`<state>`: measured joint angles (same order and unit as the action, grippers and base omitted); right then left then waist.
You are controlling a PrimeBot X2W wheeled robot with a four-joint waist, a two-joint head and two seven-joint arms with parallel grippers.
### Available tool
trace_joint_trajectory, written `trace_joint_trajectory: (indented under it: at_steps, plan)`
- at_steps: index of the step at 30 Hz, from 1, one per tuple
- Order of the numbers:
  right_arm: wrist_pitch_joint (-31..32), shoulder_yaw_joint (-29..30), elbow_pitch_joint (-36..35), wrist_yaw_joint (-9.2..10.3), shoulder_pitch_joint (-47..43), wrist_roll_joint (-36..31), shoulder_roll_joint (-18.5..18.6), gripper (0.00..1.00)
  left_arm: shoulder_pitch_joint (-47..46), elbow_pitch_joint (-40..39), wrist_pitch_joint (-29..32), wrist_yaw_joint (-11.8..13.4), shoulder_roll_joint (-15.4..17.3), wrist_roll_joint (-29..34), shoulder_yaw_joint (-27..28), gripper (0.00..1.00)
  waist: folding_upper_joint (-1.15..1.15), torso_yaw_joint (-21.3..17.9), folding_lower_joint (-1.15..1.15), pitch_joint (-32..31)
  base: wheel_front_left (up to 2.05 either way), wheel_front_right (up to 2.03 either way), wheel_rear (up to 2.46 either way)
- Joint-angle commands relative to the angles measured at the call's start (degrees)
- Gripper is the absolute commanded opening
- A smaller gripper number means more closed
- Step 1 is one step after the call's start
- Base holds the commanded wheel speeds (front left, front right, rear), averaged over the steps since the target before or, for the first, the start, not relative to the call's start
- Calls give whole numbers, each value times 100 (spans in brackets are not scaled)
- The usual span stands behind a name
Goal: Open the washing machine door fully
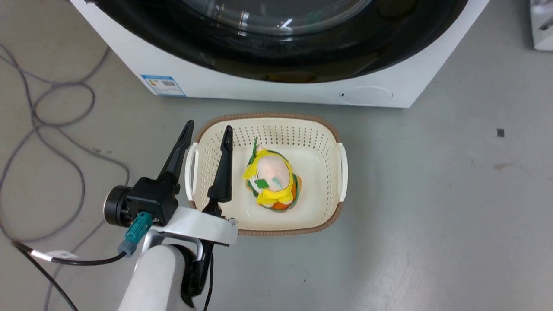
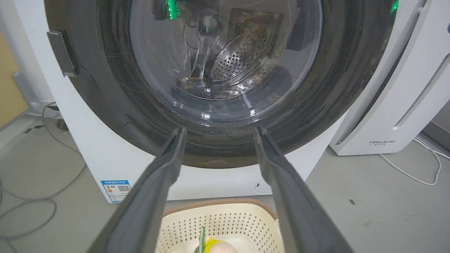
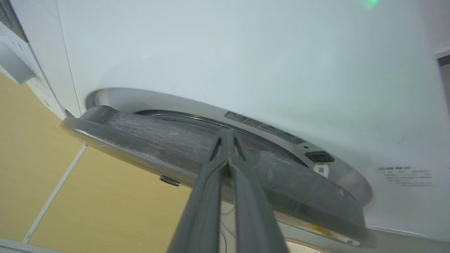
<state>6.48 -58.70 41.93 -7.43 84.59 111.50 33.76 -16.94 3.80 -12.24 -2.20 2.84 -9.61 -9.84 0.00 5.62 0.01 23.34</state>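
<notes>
Now right hand (image 3: 227,134), fingers together, at washing machine door (image 3: 147,130).

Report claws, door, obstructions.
Left claw open, empty, above basket. Right claw shut, tips behind door edge. Door ajar, not fully open. Basket on floor below door.

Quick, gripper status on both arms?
Left gripper: open, holding nothing.
Right gripper: shut, tips at the washing machine door, nothing visibly clamped between them.
</notes>
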Motion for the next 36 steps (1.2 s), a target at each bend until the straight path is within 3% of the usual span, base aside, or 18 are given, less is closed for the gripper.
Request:
trace_joint_trajectory:
  at_steps: [1,12,19,36]
  plan:
    - [79,-180,162,-5,284,257,-21,0,-129,-16,-56,0,4,-35,-23,100,0,16,-1,74,0,0,0]
    - [1329,-1033,1172,-5,1319,896,-257,0,-339,34,-188,27,4,-204,-172,100,0,111,-1,319,0,0,0]
    - [2021,-1447,1238,-6,1659,1273,-58,0,-453,70,-272,44,4,-319,-258,100,0,191,-1,404,0,0,0]
    - [2854,-1465,470,-6,853,1287,163,0,-322,167,-275,161,4,-348,-259,100,0,196,-1,122,0,0,0]
